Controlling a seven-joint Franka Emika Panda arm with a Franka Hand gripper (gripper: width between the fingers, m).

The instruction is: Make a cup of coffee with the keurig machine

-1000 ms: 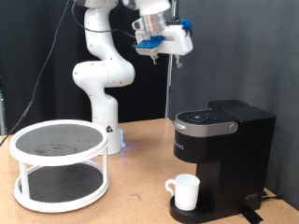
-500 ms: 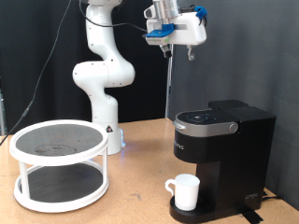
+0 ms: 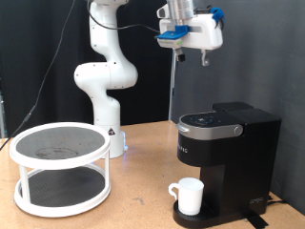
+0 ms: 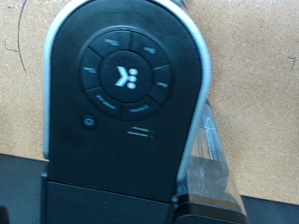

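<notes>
High above the keurig machine (image 3: 227,153) — tool (image 3: 193,57)

Arm raised high, hand near the exterior view's top

We are seeing the white arm (image 3: 107,67) standing on its base toward the exterior view's left, its lower links rising upright and its upper links reaching across toward the right. The gripper (image 3: 191,57) is hanging at the end of that reach, high in the air and touching nothing. Its fingers are spread wide apart.
</notes>
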